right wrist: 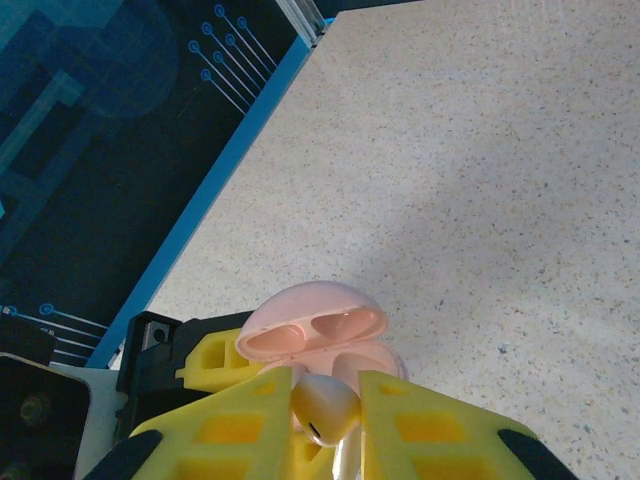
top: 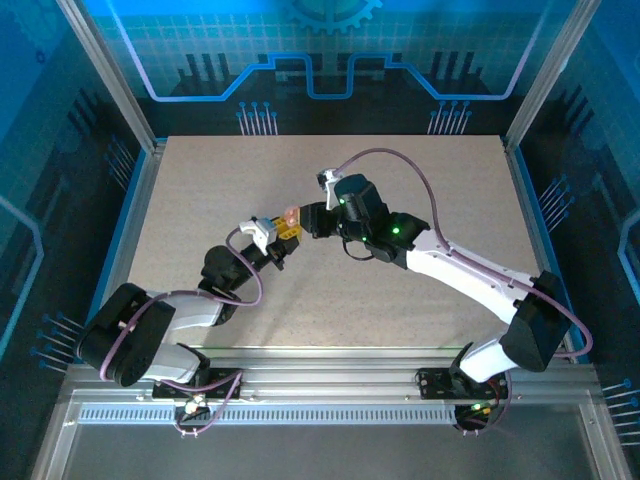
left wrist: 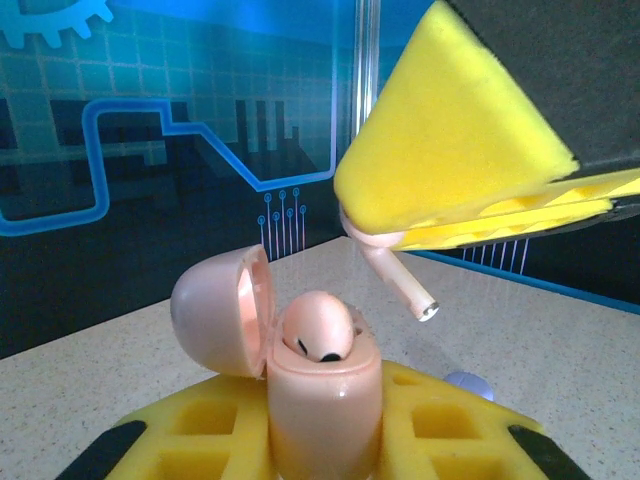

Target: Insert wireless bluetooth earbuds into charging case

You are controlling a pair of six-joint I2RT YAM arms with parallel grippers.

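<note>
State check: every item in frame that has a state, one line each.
left claw: shut on pink case
right claw: shut on held earbud
pink case: upright
case lid: open
seated earbud: in case slot
held earbud: above case, stem angled down, not inserted

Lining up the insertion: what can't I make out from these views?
- Left wrist: free slot of the charging case, hidden behind seated earbud.
- Right wrist: held earbud stem, hidden between right fingers.
- Top external: bud-to-case gap, too small.
- Left wrist: lilac object, half hidden by left finger.
</note>
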